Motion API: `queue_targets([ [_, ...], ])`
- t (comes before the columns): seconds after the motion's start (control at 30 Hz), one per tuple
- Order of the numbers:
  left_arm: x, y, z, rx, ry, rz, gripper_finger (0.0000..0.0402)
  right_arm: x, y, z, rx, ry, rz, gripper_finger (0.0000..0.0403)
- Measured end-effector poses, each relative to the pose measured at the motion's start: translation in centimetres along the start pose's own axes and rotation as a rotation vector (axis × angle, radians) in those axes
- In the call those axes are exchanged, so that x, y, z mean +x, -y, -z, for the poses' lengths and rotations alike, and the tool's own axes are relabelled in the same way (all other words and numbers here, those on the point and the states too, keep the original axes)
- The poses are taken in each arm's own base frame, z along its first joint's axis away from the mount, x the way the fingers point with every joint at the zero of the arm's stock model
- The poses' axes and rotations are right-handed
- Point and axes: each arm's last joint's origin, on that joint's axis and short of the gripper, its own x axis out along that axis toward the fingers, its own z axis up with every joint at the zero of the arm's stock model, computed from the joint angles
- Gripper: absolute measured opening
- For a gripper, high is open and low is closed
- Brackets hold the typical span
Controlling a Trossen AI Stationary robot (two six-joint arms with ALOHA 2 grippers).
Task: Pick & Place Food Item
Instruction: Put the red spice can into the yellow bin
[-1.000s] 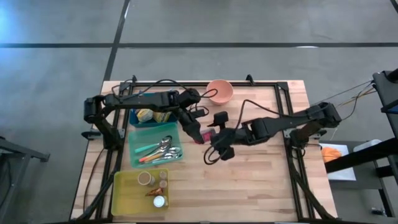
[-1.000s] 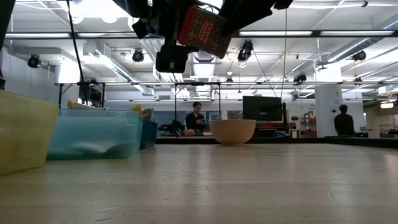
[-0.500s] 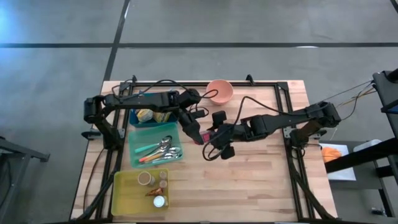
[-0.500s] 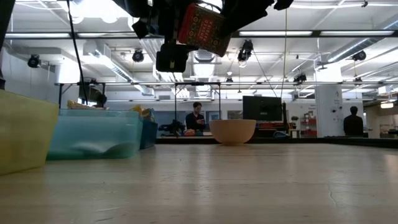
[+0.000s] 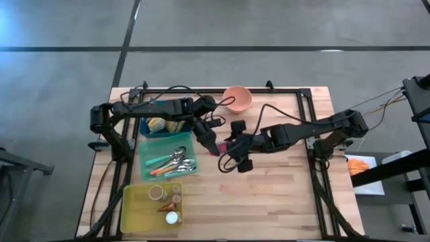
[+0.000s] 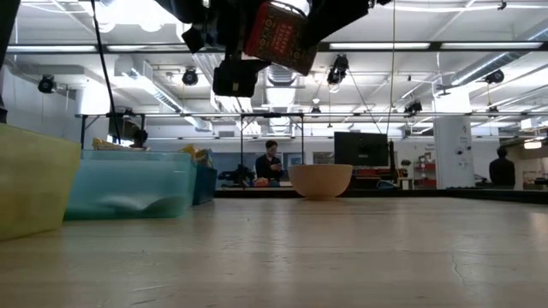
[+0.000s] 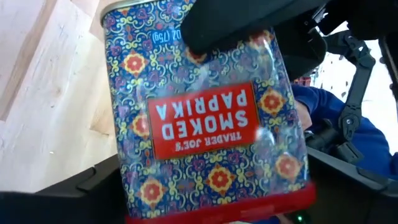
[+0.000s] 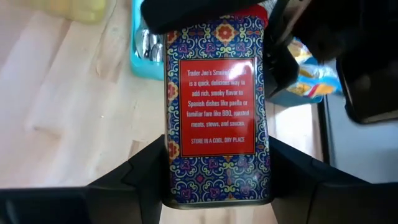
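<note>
**Tin handed over in the air, placing not yet done**

Since a second ago the right arm has come a little closer to the left one, and its claw has closed on the tin; the tin itself has hardly shifted above the tabletop.

On the left side of the tabletop (image 5: 282, 181) stand three bins: a yellow bin (image 5: 134, 215) nearest the front with small jars, a teal bin (image 5: 144, 161) with cutlery, and a blue bin (image 5: 142, 126) with packets of food. None of them holds the tin yet.

Next comes the left claw (image 5: 208, 142), just beside the teal bin. Its fingers stand apart now, on both sides of the paprika tin (image 5: 218, 146), so I judge that it has let go or is letting go.

The tin hangs in the air at the middle of the tabletop, between the two claws. In the low view it is high above the wood, tilted, and touches nothing below.

The right claw (image 5: 227, 145) is clamped on the tin from the other side; in its wrist view the dark fingers (image 8: 140, 180) press both narrow sides of the tin.

Further back stands a pink bowl (image 5: 236, 98), well apart from the tin.

So the picking and the handover seem nearly finished. What is left, in my judgement, is for the left arm to draw away and for the right arm to carry the tin to its place and set it down. Which place, the pictures do not tell.
</note>
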Motion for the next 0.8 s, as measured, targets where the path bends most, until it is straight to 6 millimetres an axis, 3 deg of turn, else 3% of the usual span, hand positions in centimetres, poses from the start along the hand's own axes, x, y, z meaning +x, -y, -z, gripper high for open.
queue_targets([
  [0.27,-1.5,1.9,0.7,0.082,0.034,0.021,0.0340,-1.8,0.5,-0.6,0.262,0.054,-0.029,0.0206],
  [0.63,-3.1,4.1,1.8,0.185,0.069,0.040,0.0374,-4.7,-0.5,-1.8,0.417,0.128,-0.162,0.0206],
  [0.8,-3.2,4.6,2.0,0.293,0.145,-0.049,0.0381,-5.2,-1.0,-2.0,0.545,0.127,-0.185,0.0206],
])
